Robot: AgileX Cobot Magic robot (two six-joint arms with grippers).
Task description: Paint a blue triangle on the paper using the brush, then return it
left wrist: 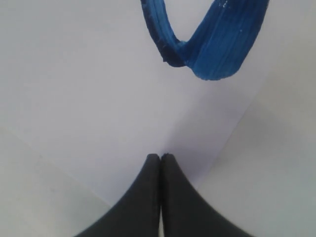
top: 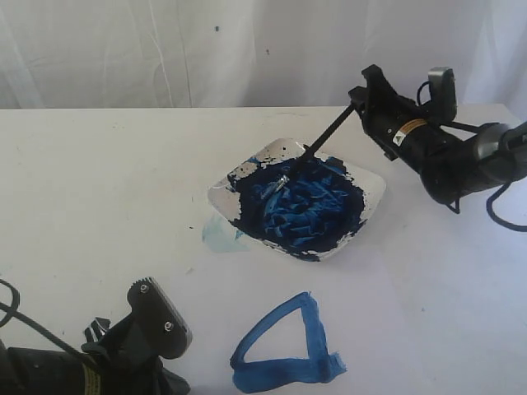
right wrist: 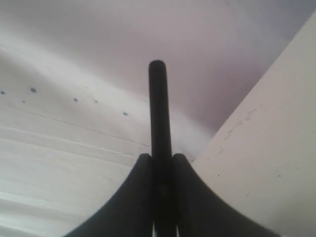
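Observation:
The black-handled brush (top: 323,138) slants down from my right gripper (top: 356,99) into the white dish (top: 375,194) of dark-blue paint, its silver ferrule and tip resting in the paint. In the right wrist view, the handle (right wrist: 158,108) sticks out between the fingers, and the right gripper (right wrist: 159,157) is shut on it. The blue triangle (top: 284,346) lies on the paper (top: 395,313) in front of the dish. My left gripper (top: 150,300) sits low at the near left, shut and empty. In the left wrist view, one triangle corner (left wrist: 207,44) shows on the paper (left wrist: 98,98) ahead of the left gripper (left wrist: 160,157).
A pale blue smear (top: 218,234) marks the table by the dish's left corner. A white cloth backdrop (top: 206,49) hangs behind the table. The right arm (top: 445,152) reaches in from the far right.

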